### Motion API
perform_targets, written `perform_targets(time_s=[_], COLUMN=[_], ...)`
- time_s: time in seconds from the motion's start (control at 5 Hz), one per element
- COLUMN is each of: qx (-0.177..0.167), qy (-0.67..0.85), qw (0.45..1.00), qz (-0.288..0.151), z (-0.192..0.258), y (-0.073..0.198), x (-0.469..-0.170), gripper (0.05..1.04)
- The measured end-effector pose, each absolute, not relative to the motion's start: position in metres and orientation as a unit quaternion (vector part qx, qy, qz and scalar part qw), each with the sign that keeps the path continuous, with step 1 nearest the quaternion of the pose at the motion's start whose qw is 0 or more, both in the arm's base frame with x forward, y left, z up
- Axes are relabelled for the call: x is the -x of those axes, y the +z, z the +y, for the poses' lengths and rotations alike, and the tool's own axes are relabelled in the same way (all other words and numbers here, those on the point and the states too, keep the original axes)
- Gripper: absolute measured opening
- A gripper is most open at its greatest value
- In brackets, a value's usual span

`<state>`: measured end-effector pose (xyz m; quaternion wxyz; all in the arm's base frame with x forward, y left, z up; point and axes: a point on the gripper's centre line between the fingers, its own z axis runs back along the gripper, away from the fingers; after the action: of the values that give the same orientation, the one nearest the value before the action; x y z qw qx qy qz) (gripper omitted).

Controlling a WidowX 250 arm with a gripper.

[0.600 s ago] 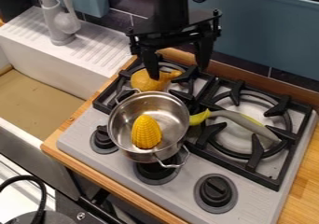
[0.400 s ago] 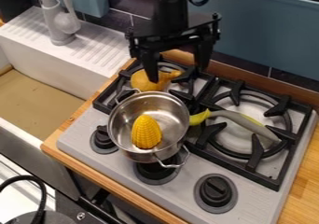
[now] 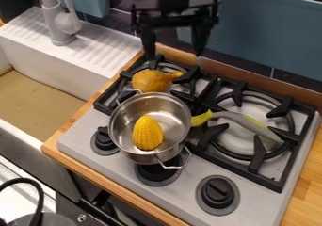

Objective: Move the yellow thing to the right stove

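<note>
Sink: white [image 3: 50,72], at the left of the frame, with a brown basin floor and a ribbed drainboard. Grey faucet [image 3: 63,25], upright, upper left. Black cable [image 3: 41,192], curved, lower left corner.

Stove [image 3: 82,135]: grey, two burners, set on a wooden bench [image 3: 305,189], from the centre to the lower right. Left knob [image 3: 105,140]: black, left of the pot's base.

Yellow things, three; which one the task meant could not be told. First: an orange-yellow, rounded piece [image 3: 149,80] with a narrower end pointing right, on the left burner, just behind the pot. Second: a yellow corn cob [image 3: 148,133], inside the metal pot [image 3: 123,145], its tip toward the top of the frame. The pot had two loop handles and stood at the centre, above the middle knob [image 3: 157,175].

Gripper [image 3: 175,60]: black, upper centre, hanging over the back of the left burner; fingers apart, nothing between them.

Right knob [image 3: 217,194]: black, lower right of centre. Third yellow thing: a long, curved yellow-and-grey piece [image 3: 245,122], its yellow end near the pot's right side, its grey length slanting down to the right across the right burner's black grate [image 3: 280,109].
</note>
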<state>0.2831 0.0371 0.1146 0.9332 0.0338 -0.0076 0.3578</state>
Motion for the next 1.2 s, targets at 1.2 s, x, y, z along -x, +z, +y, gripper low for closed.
perform_targets(time_s=[1.2], qx=[0.051], qy=[0.286], qw=[0.957], qz=[-0.007], z=[0.102], y=[0.087], x=[-0.292], gripper=[0.999])
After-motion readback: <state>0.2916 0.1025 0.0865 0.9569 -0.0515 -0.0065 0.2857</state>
